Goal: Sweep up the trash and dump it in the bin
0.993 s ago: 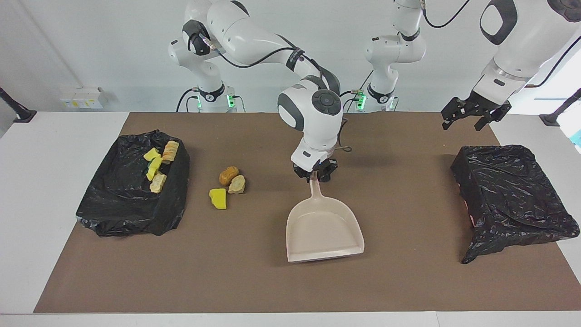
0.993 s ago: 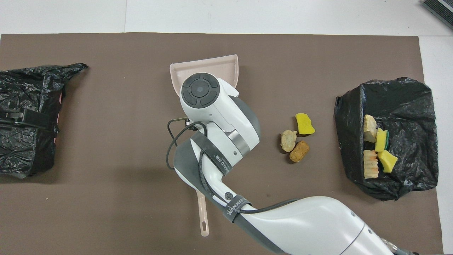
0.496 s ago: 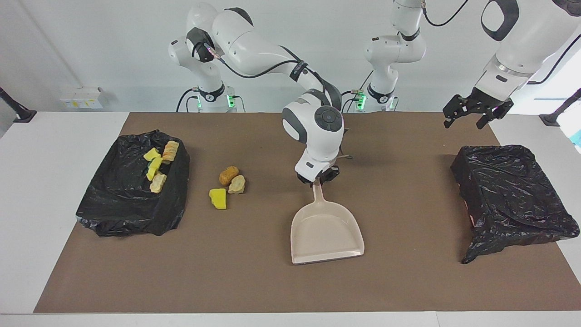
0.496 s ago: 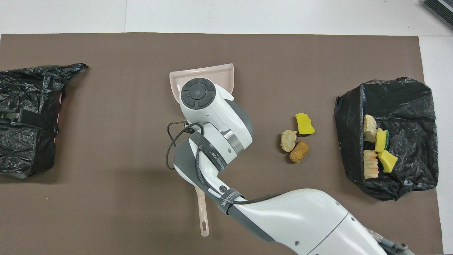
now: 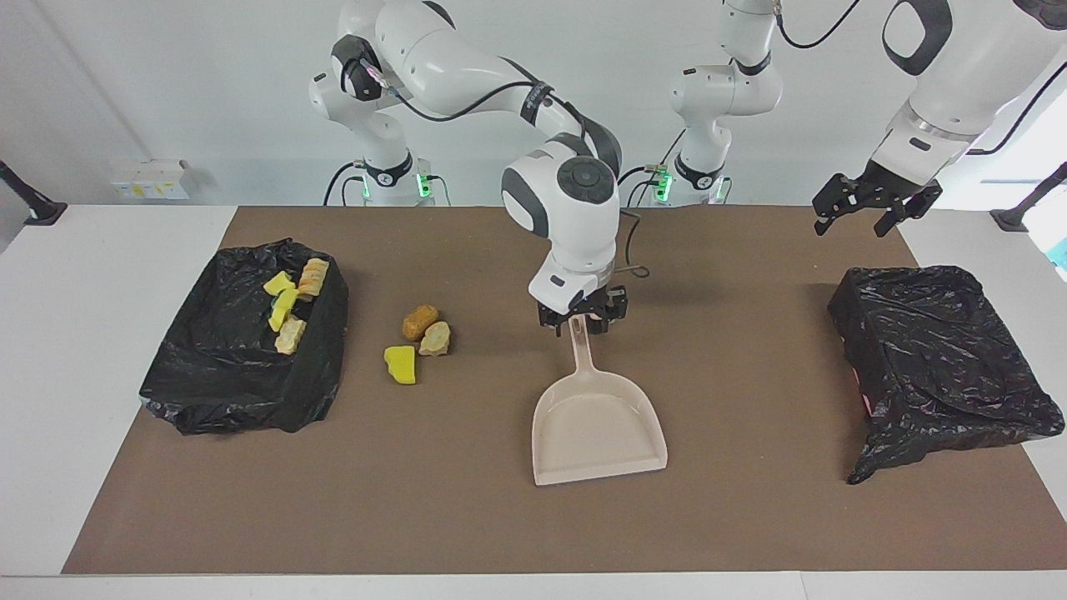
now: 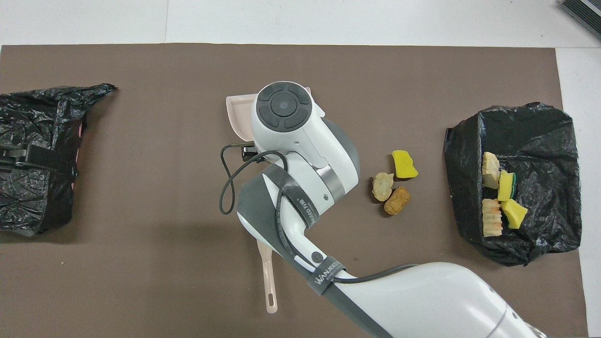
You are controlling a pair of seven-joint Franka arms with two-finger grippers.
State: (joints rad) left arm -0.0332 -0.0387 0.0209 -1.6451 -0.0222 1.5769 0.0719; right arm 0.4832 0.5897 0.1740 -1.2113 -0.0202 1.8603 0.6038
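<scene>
A pale pink dustpan [image 5: 598, 425] lies flat on the brown mat, its handle [image 5: 581, 350] pointing toward the robots. My right gripper [image 5: 581, 321] hovers open at the handle's tip, fingers on either side of it without gripping. In the overhead view the right arm hides that gripper and most of the dustpan [image 6: 237, 112]. Three pieces of trash [image 5: 419, 342], yellow, brown and beige, sit on the mat between the dustpan and the bin [image 5: 233, 367]. Several more pieces [image 5: 290, 304] lie on the bin's black liner. My left gripper [image 5: 875, 218] hangs open, waiting, over the left arm's end of the table.
A crumpled black bag [image 5: 942, 358] forms a mound at the left arm's end of the mat. The left gripper [image 6: 28, 157] shows over that bag [image 6: 33, 117] from overhead. The bin [image 6: 540, 136] and loose trash [image 6: 395, 183] lie toward the right arm's end.
The right gripper has opened and let go of the dustpan handle, and its wrist has lifted a little. The dustpan stays flat on the mat. The left arm has barely moved.
</scene>
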